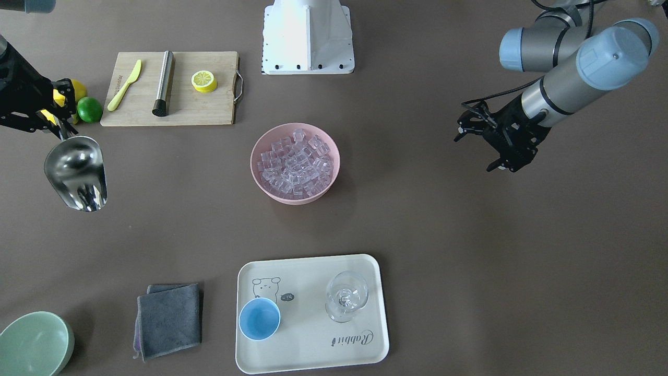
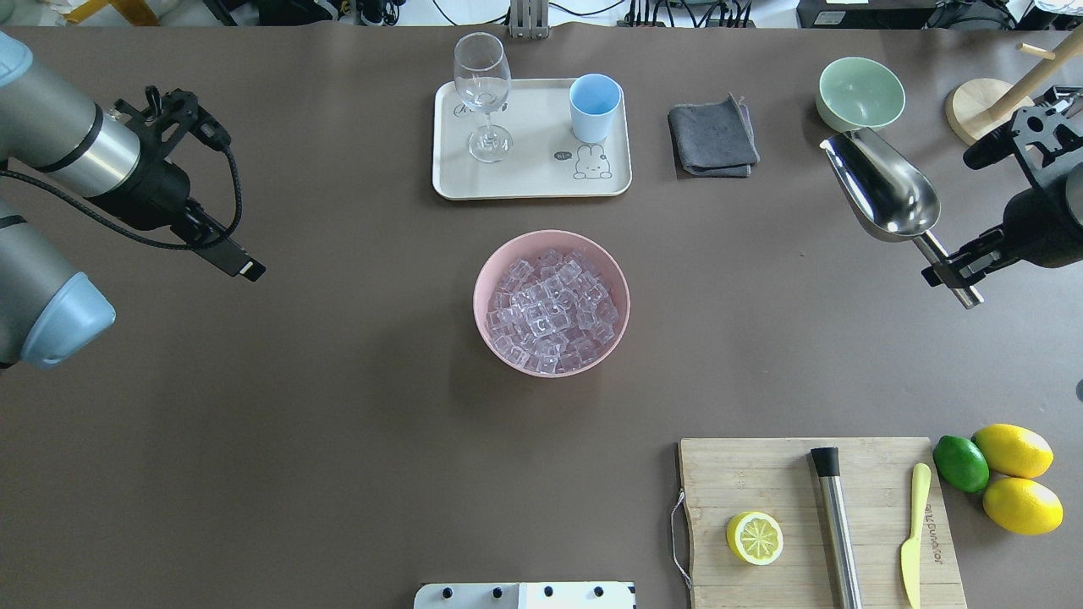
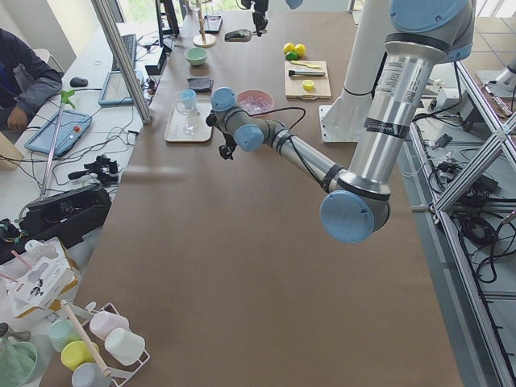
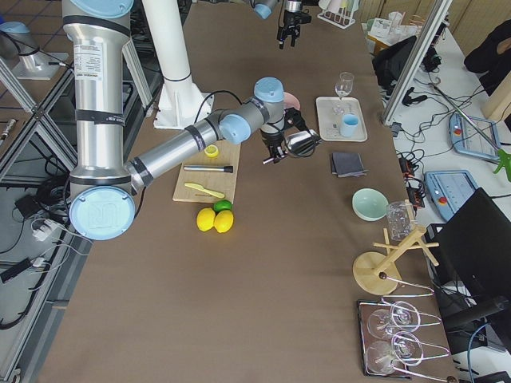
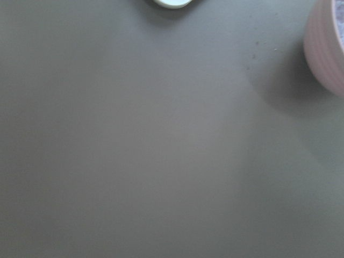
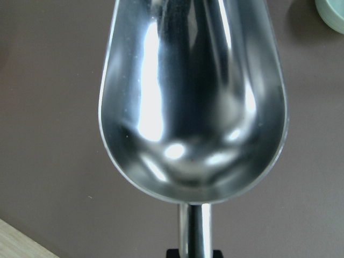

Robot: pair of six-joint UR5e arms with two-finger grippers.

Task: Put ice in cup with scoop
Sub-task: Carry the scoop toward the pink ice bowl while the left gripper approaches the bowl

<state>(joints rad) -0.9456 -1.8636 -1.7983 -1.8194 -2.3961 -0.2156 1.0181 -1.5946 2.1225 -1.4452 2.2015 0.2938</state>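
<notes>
The shiny steel scoop (image 2: pixel 884 190) hangs empty above the table at my right side, and my right gripper (image 2: pixel 952 272) is shut on its short handle. The right wrist view looks into its bare trough (image 6: pixel 193 107). The ice (image 2: pixel 552 300) is piled in a pink bowl (image 2: pixel 486 283) at the table's centre. The light-blue cup (image 2: pixel 594 106) stands on a cream tray (image 2: pixel 525 182) beyond the bowl. On the other side my left gripper (image 2: pixel 245 266) hovers open with nothing in it, well away from the bowl (image 5: pixel 325 48).
A stemmed glass (image 2: pixel 484 93) shares the tray. A grey cloth (image 2: pixel 712 135) and a pale-green bowl (image 2: pixel 860 91) lie near the scoop. The cutting board (image 2: pixel 812 516) holds a lemon half (image 2: pixel 754 537), a steel cylinder (image 2: pixel 836 524) and a yellow knife (image 2: pixel 914 533); a lime and lemons sit beside it.
</notes>
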